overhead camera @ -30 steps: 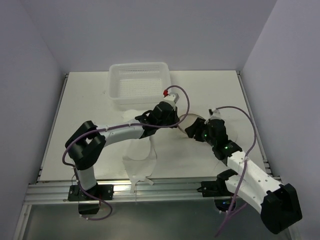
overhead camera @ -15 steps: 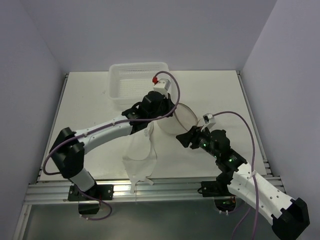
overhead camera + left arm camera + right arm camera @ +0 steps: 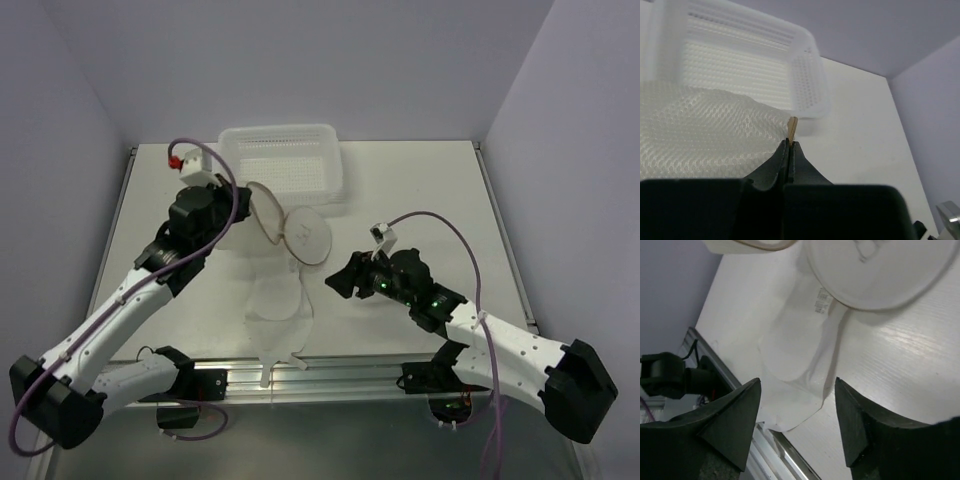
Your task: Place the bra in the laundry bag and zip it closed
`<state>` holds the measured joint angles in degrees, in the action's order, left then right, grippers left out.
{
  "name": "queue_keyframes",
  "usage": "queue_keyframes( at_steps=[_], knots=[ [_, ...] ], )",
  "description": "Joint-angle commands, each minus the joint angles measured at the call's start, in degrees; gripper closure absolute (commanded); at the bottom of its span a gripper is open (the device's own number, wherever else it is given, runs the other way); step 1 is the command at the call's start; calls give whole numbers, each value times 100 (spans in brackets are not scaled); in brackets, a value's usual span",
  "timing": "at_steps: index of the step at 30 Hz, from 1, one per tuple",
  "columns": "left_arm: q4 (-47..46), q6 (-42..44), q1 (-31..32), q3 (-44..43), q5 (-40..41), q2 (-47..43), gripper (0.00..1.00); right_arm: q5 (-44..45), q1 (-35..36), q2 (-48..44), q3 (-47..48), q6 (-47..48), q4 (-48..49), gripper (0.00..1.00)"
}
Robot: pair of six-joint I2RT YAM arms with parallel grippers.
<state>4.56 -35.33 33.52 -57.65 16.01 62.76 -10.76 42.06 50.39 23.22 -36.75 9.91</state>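
The laundry bag (image 3: 305,236) is a pale beige mesh case, open like a clam, with one disc tilted up and the other low over the table. My left gripper (image 3: 246,198) is shut on its beige rim (image 3: 792,128), and the mesh (image 3: 705,142) hangs to the right of the jaws. The bra (image 3: 280,312) lies flat on the table below the bag and reaches the front edge. My right gripper (image 3: 338,276) is open and empty, just right of the bra. In the right wrist view the bra (image 3: 800,355) lies between the fingers (image 3: 735,425), with the bag's disc (image 3: 890,275) above it.
A white perforated basket (image 3: 281,162) stands at the back, just behind the bag; it also shows in the left wrist view (image 3: 740,60). The metal rail (image 3: 330,375) runs along the table's front edge, under the bra's end.
My left arm swung left and back, carrying the open bag from the table's middle to beside the basket. My right gripper moved left, now apart from the bag and beside the bra.
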Motion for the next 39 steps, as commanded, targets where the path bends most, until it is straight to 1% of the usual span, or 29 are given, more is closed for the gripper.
queue_keyframes(
  at_steps=[1, 2, 3, 4, 6, 8, 9, 10, 11, 12, 14, 15, 16, 18, 20, 22, 25, 27, 28, 29, 30, 31, 32, 33, 34, 35, 37, 39],
  knots=[
    [632, -307, -240, 578, 288, -676, 100, 417, 12, 250, 41, -131, 477, 34],
    [721, -351, -327, 710, 402, -1043, 100, 356, 56, 374, 59, -139, 503, 35],
    [800, -395, -389, 989, 490, -1221, 100, 260, 91, 540, 77, -157, 616, 35],
    [966, -500, -451, 1123, 630, -1370, 100, 163, 152, 916, 147, -148, 661, 35],
    [1073, -641, -635, 1543, 710, -1757, 100, 215, 502, 1340, 278, -157, 748, 34],
    [917, -825, -697, 1887, 737, -2090, 100, 311, 653, 1822, 341, -261, 862, 33],
    [785, -861, -724, 2185, 659, -2180, 100, 321, 671, 1921, 280, -341, 1194, 31],
    [627, -827, -750, 2275, 527, -2233, 100, 303, 663, 2061, 288, -385, 1284, 29],
    [486, -809, -759, 2284, 300, -2233, 100, 512, 663, 2106, 340, -342, 1276, 28],
    [476, -774, -759, 2136, 228, -2181, 100, 636, 637, 2150, 471, -315, 1172, 21],
    [371, -607, -759, 1916, 0, -1936, 100, 733, 514, 2404, 682, -332, 1048, 13],
    [249, -546, -759, 1654, -88, -1813, 100, 995, 470, 2510, 849, -393, 1057, 8],
    [221, -484, -750, 1512, -194, -1698, 100, 1232, 400, 2711, 911, -568, 1074, 7],
    [212, -440, -750, 1214, -396, -1373, 100, 1541, 268, 2923, 1087, -753, 1266, 7],
    [230, -431, -750, 1142, -458, -1241, 100, 1674, 66, 3291, 1149, -1096, 1556, 7],
    [230, -448, -759, 1264, -432, -1266, 100, 1447, -49, 3721, 1368, -1394, 1776, 7],
    [335, -492, -759, 1519, -318, -1546, 100, 1603, -93, 4292, 1667, -1781, 1778, 7],
    [458, -475, -750, 1599, -161, -1653, 100, 1796, -119, 4487, 1677, -1914, 1873, 10],
    [606, -440, -750, 1607, -55, -1740, 100, 1597, -128, 4506, 1616, -1888, 2039, 14],
    [686, -431, -750, 1590, 50, -1776, 100, 1386, -128, 4515, 1380, -1845, 2572, 22],
    [730, -396, -759, 1599, 199, -1811, 100, 1193, -102, 4515, 1282, -1853, 2708, 24],
    [696, -378, -750, 1616, 218, -1855, 100, 1034, -32, 4506, 1246, -1749, 2752, 24],
    [661, -378, -750, 1669, 218, -1873, 100, 806, 55, 4488, 1194, -1652, 2588, 23],
    [626, -378, -759, 1678, 210, -1873, 100, 787, 291, 4401, 1115, -1538, 2577, 22],
    [582, -387, -750, 1695, 183, -1829, 100, 708, 389, 4374, 1027, -1397, 2647, 21],
    [503, -387, -759, 1695, 157, -1794, 100, 438, 443, 4357, 852, -1405, 2839, 18],
    [450, -413, -759, 1669, 52, -1689, 100, 234, 487, 4505, 807, -1536, 2902, 17],
    [362, -439, -750, 1695, -1, -1653, 100, -64, 487, 4820, 981, -1502, 2955, 17]
  ],
)
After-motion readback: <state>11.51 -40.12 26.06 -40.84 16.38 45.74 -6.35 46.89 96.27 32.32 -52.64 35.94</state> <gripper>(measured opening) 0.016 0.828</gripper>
